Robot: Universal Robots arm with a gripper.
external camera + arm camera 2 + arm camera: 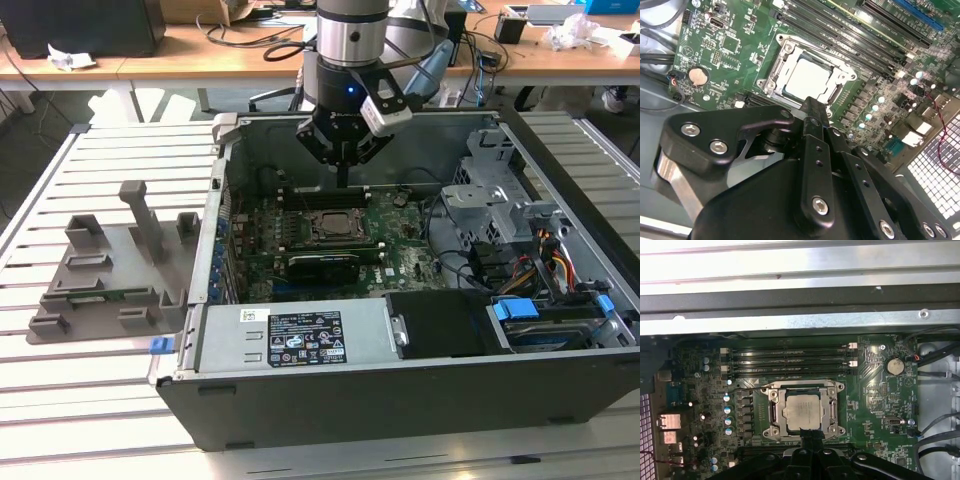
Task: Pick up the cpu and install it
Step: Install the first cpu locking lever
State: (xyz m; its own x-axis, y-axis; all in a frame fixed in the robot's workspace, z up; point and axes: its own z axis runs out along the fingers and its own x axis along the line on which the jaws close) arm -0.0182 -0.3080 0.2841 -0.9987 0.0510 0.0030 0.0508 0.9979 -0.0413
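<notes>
Far to the exterior view's left of the jaws, a grey holder (110, 270) lies on the slatted surface (60, 400), well apart from the work. Next is the open case (400, 400) w/ the board (400, 255) inside. The gripper (342, 182) hangs over the board, pointing down.

Jaws: closed together into one thin tip, nothing between them. The cpu (335, 226) is not in them. It lies in the socket (300, 228), below the jaws and a little to one side. In the second wrist view the gripper (813, 104) has its tip at the socket's rim, just beside the cpu (807, 77). Whether the tip touches the rim, I cannot tell.

Judgement: in the first wrist view the cpu (801, 414) looks flat and square in its frame, so the seating seems approx. done, and the step in hand is careful work close to the socket. To do it well:
- keep the jaws closed and empty
- move only straight up/down, no side drag over the metal top or the frame
- check all 4 corners sit level, none tilted
- mind the RAM slots (790, 357), beyond the cpu from the jaws

On the exterior view's right of the jaws, the cables (555, 260) lie well apart from them, so I judge little risk there.
</notes>
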